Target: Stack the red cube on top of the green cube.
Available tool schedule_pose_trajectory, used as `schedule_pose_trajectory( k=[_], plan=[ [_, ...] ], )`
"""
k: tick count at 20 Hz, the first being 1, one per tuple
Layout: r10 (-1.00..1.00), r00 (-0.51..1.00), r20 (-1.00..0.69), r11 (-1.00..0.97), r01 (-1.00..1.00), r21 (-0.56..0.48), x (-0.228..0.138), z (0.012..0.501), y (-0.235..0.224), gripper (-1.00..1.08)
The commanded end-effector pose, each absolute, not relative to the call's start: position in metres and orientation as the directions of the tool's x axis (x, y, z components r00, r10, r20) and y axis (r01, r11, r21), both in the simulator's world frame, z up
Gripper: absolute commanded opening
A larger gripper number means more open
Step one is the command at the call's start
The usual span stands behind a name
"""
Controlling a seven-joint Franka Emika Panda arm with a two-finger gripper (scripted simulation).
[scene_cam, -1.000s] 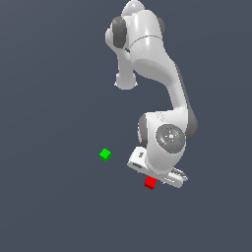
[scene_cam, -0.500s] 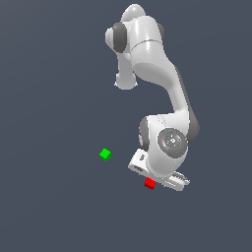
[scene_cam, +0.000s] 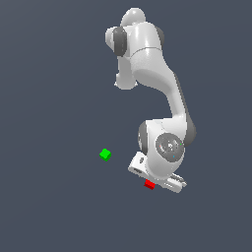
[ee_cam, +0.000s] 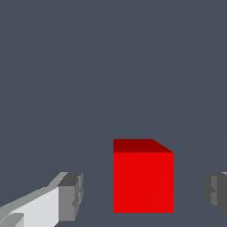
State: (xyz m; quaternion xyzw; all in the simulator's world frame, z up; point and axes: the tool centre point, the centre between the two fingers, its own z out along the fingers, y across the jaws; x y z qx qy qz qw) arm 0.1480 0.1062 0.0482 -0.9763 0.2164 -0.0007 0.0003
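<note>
In the exterior view, the claw [scene_cam: 158, 183] is seen low over the desk [scene_cam: 54, 206], with the red cube [scene_cam: 149, 184] just under it; the green cube [scene_cam: 105, 154] lies well apart, toward the exterior view's left. In the wrist view, the red cube [ee_cam: 142, 179] is seen between the two fingers [ee_cam: 71, 196], wide open and touching nothing; a gap is left on each side. The grasp is judged to be the step in hand; the cube should be centred before the fingers are closed, so that it is not pushed aside.
</note>
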Motion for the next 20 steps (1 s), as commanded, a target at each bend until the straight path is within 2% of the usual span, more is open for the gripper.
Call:
schedule_pose_trajectory(
  k=[1, 10, 11, 20],
  plan=[
    [-0.423, 0.906, 0.000, -0.906, -0.423, 0.000, 0.147, 0.033, 0.106, 1.00],
    [-0.423, 0.906, 0.000, -0.906, -0.423, 0.000, 0.148, 0.020, 0.106, 1.00],
    [-0.423, 0.906, 0.000, -0.906, -0.423, 0.000, 0.148, 0.020, 0.106, -1.00],
    [-0.423, 0.906, 0.000, -0.906, -0.423, 0.000, 0.148, 0.020, 0.106, -1.00]
  ],
)
